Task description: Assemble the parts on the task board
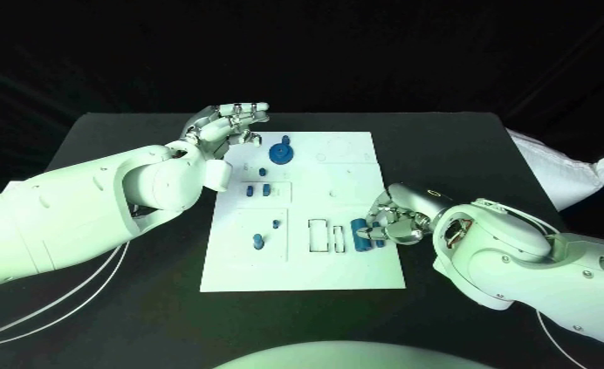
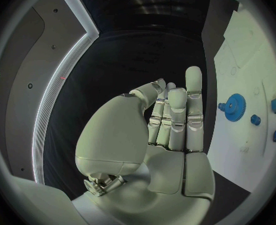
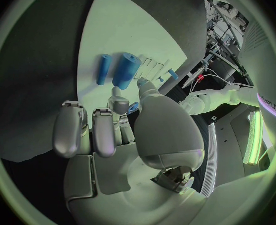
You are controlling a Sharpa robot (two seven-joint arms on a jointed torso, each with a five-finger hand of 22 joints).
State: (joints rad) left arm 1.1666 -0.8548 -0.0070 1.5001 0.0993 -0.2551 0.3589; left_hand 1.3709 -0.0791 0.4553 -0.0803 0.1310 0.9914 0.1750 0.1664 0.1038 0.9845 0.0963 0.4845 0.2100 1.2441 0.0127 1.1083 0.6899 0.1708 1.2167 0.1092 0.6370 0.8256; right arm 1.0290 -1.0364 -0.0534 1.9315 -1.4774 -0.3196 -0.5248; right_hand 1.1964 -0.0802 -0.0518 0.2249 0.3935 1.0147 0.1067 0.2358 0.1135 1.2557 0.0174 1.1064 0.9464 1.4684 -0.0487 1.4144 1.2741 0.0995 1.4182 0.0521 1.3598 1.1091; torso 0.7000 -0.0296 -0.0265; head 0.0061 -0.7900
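The white task board (image 1: 302,256) lies in the middle of the black table. A blue gear (image 1: 282,153) stands near its far left corner, also seen in the left wrist view (image 2: 236,105). My left hand (image 1: 227,123) hovers by that corner with fingers straight and nothing in it (image 2: 169,130). My right hand (image 1: 401,219) hovers over the board's right edge. Just before it lie two blue cylinders (image 1: 362,234), a thin one (image 3: 104,69) and a thick one (image 3: 125,71). The gear on the board shows between the thumb and a finger of the empty right hand (image 3: 125,135).
Small blue parts (image 1: 258,188) stand in the board's left middle, and another pair (image 1: 261,240) sits lower left. Empty rectangular slots (image 1: 325,235) lie left of the cylinders. A white cloth (image 1: 560,173) lies at the table's right edge. Cables (image 1: 76,299) hang beside the left arm.
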